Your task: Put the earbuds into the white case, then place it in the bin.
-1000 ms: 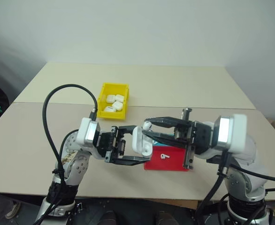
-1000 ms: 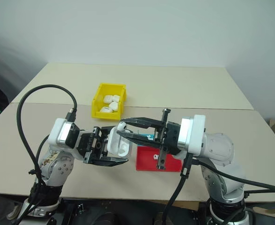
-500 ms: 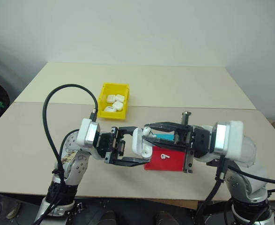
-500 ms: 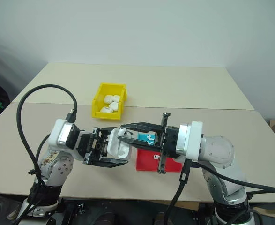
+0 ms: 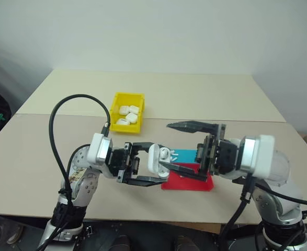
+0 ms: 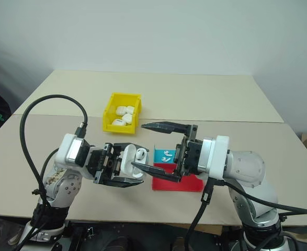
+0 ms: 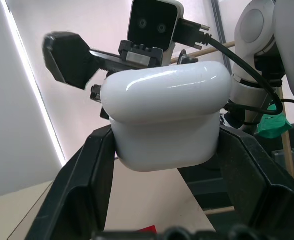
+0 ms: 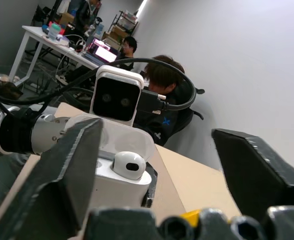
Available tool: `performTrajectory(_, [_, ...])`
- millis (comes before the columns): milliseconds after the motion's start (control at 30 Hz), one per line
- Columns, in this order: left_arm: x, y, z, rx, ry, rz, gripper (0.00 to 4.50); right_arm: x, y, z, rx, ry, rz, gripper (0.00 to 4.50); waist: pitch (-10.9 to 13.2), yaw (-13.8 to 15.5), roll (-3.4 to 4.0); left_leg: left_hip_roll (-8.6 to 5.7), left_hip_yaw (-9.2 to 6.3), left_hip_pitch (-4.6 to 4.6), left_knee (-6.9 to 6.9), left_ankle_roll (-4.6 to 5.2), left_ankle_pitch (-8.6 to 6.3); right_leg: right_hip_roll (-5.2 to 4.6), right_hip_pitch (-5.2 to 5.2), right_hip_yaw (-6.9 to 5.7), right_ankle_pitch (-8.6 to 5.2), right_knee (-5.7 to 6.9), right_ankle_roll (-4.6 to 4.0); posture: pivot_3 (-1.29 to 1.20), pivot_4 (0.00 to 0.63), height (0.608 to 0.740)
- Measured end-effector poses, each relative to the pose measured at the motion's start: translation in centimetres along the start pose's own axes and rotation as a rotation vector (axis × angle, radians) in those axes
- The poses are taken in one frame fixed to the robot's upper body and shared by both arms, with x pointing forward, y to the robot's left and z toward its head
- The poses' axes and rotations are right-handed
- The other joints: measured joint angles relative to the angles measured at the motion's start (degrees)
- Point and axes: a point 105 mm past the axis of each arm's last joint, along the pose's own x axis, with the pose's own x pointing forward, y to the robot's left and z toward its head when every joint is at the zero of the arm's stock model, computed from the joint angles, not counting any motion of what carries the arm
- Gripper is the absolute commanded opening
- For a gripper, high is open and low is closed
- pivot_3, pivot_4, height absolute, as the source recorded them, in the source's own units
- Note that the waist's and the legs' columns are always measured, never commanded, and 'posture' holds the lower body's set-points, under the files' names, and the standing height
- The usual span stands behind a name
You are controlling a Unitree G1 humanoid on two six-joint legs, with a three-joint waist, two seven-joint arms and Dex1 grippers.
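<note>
The white case [image 5: 158,159] sits lid-open between the two black fingers of the left hand [image 5: 149,163], held up above the counter [image 5: 205,99] near its front edge, and one earbud [image 8: 128,165] pokes its rounded head out of a well, seemingly not yet fully down. The right hand [image 5: 182,150] stands spread wide just beside the case, one finger above it and one passing below, pinching nothing. Judging by this, the step in hand is seating the buds and fetching the second one: a good move would be a light press straight down on the bud's head, with the left hand keeping the case level so nothing tips out. The case is glossy, rounded plastic, likely slippery under hard fingers, so the squeeze ought to stay on its flat sides. More earbuds [image 6: 167,153], tiny and glossy with short stems, lie in a shallow blue tray [image 6: 160,155] touching a shallow red tray [image 5: 192,183] below the right hand; such small pieces call for a fine pinch at the fingertips. Farther back stands the yellow bin [image 5: 126,109], rectangular hard plastic with a lowered front lip, already holding several white cases [image 5: 128,114]. The counter is smooth matte beige.
</note>
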Motion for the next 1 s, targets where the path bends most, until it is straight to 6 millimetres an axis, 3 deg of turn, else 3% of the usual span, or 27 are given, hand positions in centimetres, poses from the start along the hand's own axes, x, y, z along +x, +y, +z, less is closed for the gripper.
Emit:
performTrajectory(100, [-0.2, 0.0, -0.1, -0.003, 0.008, 0.003, 2.82, -0.1, 0.1, 0.0, 0.017, 0.003, 0.014, 4.39, 0.0, 0.0, 0.00, 0.00, 0.00, 0.00, 0.00, 0.00, 0.00, 0.00, 0.00, 0.00, 0.00, 0.00, 0.00, 0.00, 0.150, 0.740])
performTrajectory(233, [-2.6, -0.8, -0.6, -0.031, 0.100, 0.015, 2.82, -1.2, -1.1, -0.3, 0.095, 0.104, 0.044, 4.39, 0.0, -0.4, 0.00, 0.01, 0.03, 0.06, -0.01, 0.00, 0.00, 0.00, 0.01, 0.04, 0.00, 0.02, -0.01, 0.00, 0.150, 0.740])
performTrajectory(367, [-5.9, -3.1, -1.5, -0.132, 0.226, 0.006, 2.82, -2.7, -4.2, -1.9, 0.129, 0.416, 0.068, 4.39, 0.0, -0.7, 0.02, 0.05, 0.07, 0.10, -0.04, 0.01, 0.00, 0.00, -0.02, 0.04, 0.00, 0.01, -0.07, 0.00, 0.150, 0.740])
performTrajectory(500, [-7.7, -4.8, -1.8, -0.188, 0.296, 0.004, 2.82, -3.5, -5.4, -4.6, 0.138, 0.686, 0.140, 4.39, 0.0, -0.6, 0.03, 0.06, 0.15, 0.06, -0.06, 0.01, -0.01, -0.03, -0.11, 0.08, -0.02, -0.01, -0.09, 0.00, 0.150, 0.740])
performTrajectory(633, [-8.1, -5.6, -2.2, -0.176, 0.325, 0.003, 2.82, -4.2, -5.9, -7.9, 0.104, 0.948, 0.267, 4.39, 0.0, -0.7, 0.06, 0.09, 0.23, 0.03, -0.06, 0.01, -0.01, -0.02, -0.20, 0.12, -0.02, 0.01, -0.10, 0.00, 0.150, 0.740])
performTrajectory(833, [-7.4, -5.6, -2.8, -0.163, 0.298, 0.025, 2.82, -3.0, -6.1, -11.4, 0.130, 1.132, 0.438, 4.39, 0.1, -0.8, 0.11, 0.10, 0.30, -0.04, -0.05, 0.01, -0.01, -0.01, -0.30, 0.15, -0.02, 0.05, -0.10, 0.00, 0.150, 0.740])
performTrajectory(1000, [-7.2, -5.6, -3.0, -0.152, 0.299, 0.039, 2.82, -2.7, -5.8, -14.8, 0.185, 1.251, 0.483, 4.39, 0.1, -0.6, 0.11, 0.09, 0.30, -0.09, -0.04, 0.02, -0.01, -0.02, -0.35, 0.15, -0.01, 0.07, -0.10, 0.00, 0.150, 0.740])
